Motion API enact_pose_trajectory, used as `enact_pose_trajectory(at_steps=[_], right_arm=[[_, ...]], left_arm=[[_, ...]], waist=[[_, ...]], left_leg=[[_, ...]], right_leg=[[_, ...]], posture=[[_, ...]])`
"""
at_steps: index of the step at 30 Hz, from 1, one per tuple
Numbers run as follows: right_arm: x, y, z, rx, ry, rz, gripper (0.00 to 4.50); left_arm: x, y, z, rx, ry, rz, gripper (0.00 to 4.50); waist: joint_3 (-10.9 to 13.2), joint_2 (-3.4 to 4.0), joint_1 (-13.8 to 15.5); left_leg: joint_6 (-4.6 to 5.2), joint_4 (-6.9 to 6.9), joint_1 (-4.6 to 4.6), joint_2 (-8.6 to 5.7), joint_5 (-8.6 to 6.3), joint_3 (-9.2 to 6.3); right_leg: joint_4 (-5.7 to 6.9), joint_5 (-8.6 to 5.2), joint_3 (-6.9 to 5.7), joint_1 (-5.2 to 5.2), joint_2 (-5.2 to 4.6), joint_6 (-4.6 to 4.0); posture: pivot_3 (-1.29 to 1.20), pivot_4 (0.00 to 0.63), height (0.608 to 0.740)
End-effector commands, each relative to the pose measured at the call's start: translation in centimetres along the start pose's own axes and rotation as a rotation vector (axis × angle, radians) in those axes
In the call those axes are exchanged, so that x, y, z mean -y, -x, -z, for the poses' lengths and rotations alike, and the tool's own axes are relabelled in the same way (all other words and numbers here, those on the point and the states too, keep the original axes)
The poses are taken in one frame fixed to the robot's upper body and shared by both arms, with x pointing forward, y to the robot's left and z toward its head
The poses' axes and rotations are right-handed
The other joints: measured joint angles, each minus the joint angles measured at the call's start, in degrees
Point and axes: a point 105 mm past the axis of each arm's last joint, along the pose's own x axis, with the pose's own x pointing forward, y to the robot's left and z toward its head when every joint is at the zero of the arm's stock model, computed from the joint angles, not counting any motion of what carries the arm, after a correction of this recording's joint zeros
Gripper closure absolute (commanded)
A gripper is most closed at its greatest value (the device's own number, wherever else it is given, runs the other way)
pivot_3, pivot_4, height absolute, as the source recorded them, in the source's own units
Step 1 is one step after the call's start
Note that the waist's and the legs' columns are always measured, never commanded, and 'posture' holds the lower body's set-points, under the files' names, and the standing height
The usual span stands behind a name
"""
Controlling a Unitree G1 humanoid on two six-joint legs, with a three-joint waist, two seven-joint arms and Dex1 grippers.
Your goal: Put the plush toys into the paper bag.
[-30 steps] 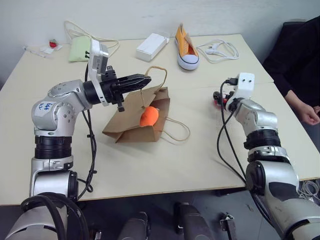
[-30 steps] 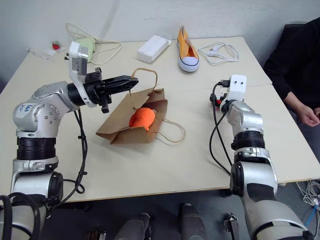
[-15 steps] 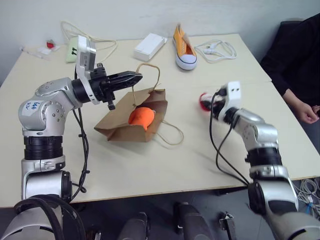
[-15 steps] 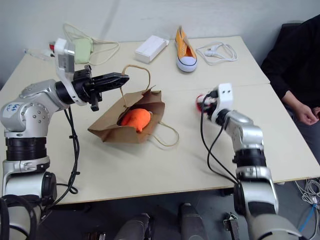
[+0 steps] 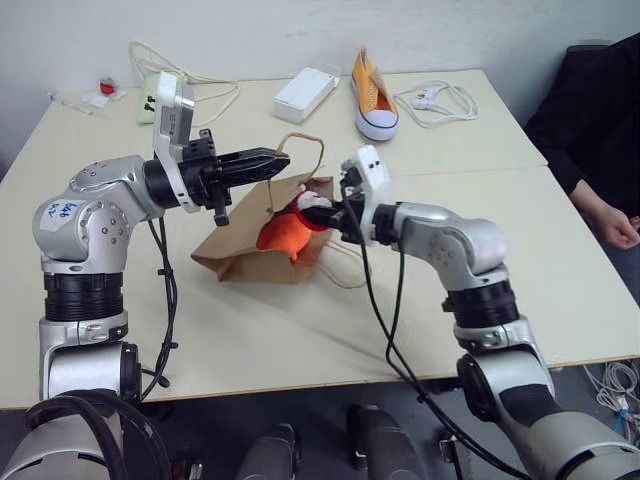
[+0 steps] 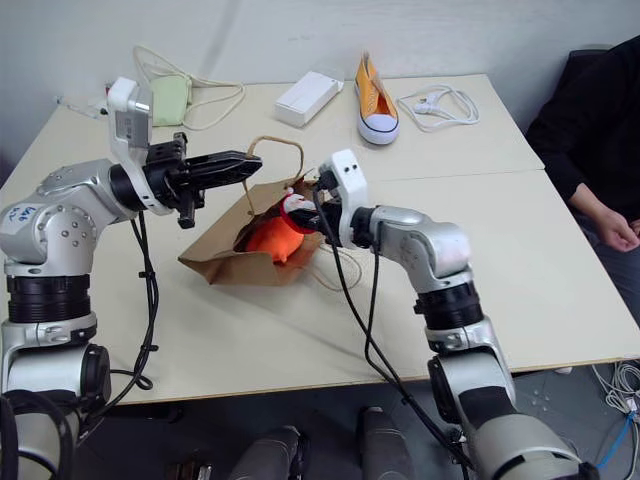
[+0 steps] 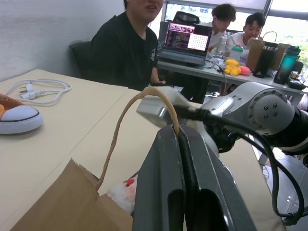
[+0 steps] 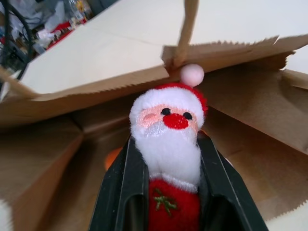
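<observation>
A pale tabletop set against a plain wall carries the work; toward the upper part of the head views lie an orange sneaker, a white box, a coiled white cable and a pale green pouch, none of them part of the job, and a person in dark clothing sits at the right edge. The brown paper bag lies on its side at centre frame with its mouth facing right. The left gripper, entering from the left, is clamped tight on one cord handle and holds the upper lip of the bag raised. The orange plush toy rests inside the opening, so that item appears done. The right gripper, coming in from the right, has its fingers closed around a red-and-white Santa plush, head foremost; in the right wrist view the toy sits at the bag mouth, just under the raised lip and not yet released. In my assessment one toy is bagged and the second is at the threshold; pushing it further in and letting go remains.
</observation>
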Motion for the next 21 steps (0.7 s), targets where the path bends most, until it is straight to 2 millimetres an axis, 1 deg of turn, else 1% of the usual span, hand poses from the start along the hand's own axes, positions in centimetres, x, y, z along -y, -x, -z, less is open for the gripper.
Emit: enact_pose_trajectory(at_steps=[1, 3, 6, 9, 11, 14, 18, 20, 21], right_arm=[[-2.5, -1.1, -1.3, 0.011, 0.059, -0.098, 3.93], [-4.1, -1.6, -0.9, -0.025, 0.093, -0.169, 3.93], [-6.1, -1.8, -0.4, -0.063, 0.159, -0.276, 3.93], [-7.0, -1.8, -0.5, -0.062, 0.206, -0.327, 3.93], [-7.0, -2.2, -0.4, -0.063, 0.222, -0.329, 3.93], [-6.4, -3.2, 0.1, -0.071, 0.23, -0.301, 3.93], [-4.7, -4.9, 0.9, -0.052, 0.252, -0.201, 3.93], [-4.0, -5.4, 1.0, -0.037, 0.27, -0.162, 3.93], [-3.7, -5.6, 0.8, -0.016, 0.271, -0.142, 3.58]], left_arm=[[0.8, -0.1, -1.4, 0.031, -0.057, 0.028, 4.5], [0.5, -0.3, -1.4, 0.038, -0.062, 0.012, 4.5], [-0.2, -0.5, -1.5, 0.058, -0.063, -0.024, 4.5], [-0.2, -0.7, -1.4, 0.065, -0.064, -0.031, 4.5], [-0.1, -0.8, -1.3, 0.067, -0.059, -0.029, 4.5], [0.1, -0.9, -1.2, 0.068, -0.049, -0.025, 4.5], [0.3, -1.1, -1.5, 0.084, -0.035, -0.022, 4.5], [0.3, -1.2, -1.6, 0.087, -0.032, -0.022, 4.5], [0.3, -1.2, -1.6, 0.087, -0.031, -0.023, 4.5]], waist=[[0.0, 0.0, -0.25], [0.0, 0.0, -0.43], [0.0, 0.0, -0.6], [0.0, 0.0, -0.71], [0.0, 0.0, -0.68], [0.0, 0.0, -0.8], [0.0, -0.01, -1.27], [0.0, -0.01, -1.42], [0.0, -0.01, -1.49]], left_leg=[[0.0, 0.0, 0.0, 0.0, 0.0, 0.0], [0.0, -0.02, 0.0, 0.02, 0.0, 0.0], [0.0, -0.02, 0.01, 0.03, 0.0, 0.0], [0.0, -0.01, 0.0, 0.02, 0.0, 0.0], [0.0, 0.0, 0.0, 0.01, 0.0, 0.0], [0.0, 0.0, 0.0, 0.01, 0.0, 0.0], [-0.01, -0.01, 0.02, 0.02, 0.0, 0.0], [-0.01, -0.01, 0.02, 0.01, 0.0, 0.0], [-0.01, -0.01, 0.02, 0.01, 0.0, 0.0]], right_leg=[[0.0, 0.0, 0.0, -0.01, 0.0, 0.0], [0.0, 0.0, -0.01, -0.02, 0.01, 0.0], [0.0, 0.0, -0.02, -0.02, 0.02, 0.0], [0.0, 0.0, -0.02, -0.02, 0.01, 0.0], [0.01, 0.0, -0.02, -0.02, 0.01, 0.0], [0.01, 0.0, -0.01, -0.02, 0.01, 0.0], [0.02, 0.0, -0.02, -0.02, 0.01, 0.0], [0.03, 0.0, -0.02, -0.02, 0.01, 0.0], [0.02, 0.0, -0.02, -0.02, 0.01, 0.0]], posture=[[0.0, 0.15, 0.74], [0.0, 0.15, 0.74], [0.0, 0.15, 0.74], [0.0, 0.15, 0.74], [0.0, 0.15, 0.74], [0.0, 0.15, 0.74], [0.0, 0.15, 0.74], [0.0, 0.15, 0.74], [0.0, 0.15, 0.74]])
